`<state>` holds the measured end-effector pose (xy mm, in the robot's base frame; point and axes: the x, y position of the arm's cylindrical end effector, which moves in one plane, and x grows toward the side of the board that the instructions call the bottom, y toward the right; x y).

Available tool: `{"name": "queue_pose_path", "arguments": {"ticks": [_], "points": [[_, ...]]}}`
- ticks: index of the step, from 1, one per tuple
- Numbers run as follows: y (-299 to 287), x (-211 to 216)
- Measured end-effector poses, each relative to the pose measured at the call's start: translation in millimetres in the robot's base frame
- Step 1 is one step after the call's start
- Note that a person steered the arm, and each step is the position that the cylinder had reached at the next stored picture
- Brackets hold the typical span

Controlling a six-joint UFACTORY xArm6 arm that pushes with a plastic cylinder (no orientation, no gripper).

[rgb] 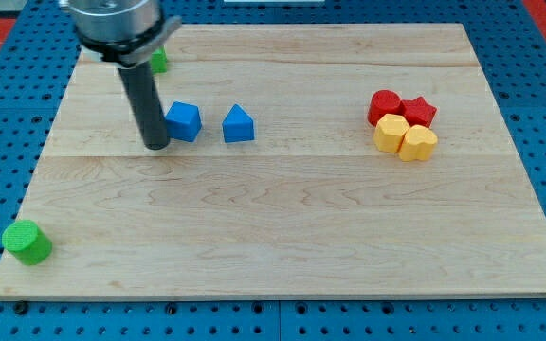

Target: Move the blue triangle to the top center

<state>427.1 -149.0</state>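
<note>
**Approach stage: tip not yet placed behind the blue triangle**

The blue triangle (239, 125) sits on the wooden board (282, 246) left of centre, roughly mid-height, apart from every edge. Just beside it at 9 o'clock, with a narrow gap between them, lies a blue cube (184, 121). My tip (156, 146) rests touching or nearly touching the cube's left face, at 9 o'clock from the triangle with the cube between them. The effector is a plain rod (no jaws to open or close) and it holds nothing.

The goal, top centre, lies at about 1 o'clock from the triangle. By this reading the push has not begun: the tip must first round the cube and settle at about 7 o'clock of the triangle, then drive it up and rightward.

Farther out: a green block (159, 62) at 11 o'clock, partly hidden by the arm; a green cylinder (27, 242) at 8 o'clock; two red blocks (401, 107) and two yellow blocks (406, 138), clustered at 3 o'clock.
</note>
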Motion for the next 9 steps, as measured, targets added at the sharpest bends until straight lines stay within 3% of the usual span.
{"name": "queue_pose_path", "arguments": {"ticks": [1,2,5,6,7,8,9], "points": [[43,41],[73,16],[74,-95],[76,-93],[69,-47],[99,-21],[132,-21]]}}
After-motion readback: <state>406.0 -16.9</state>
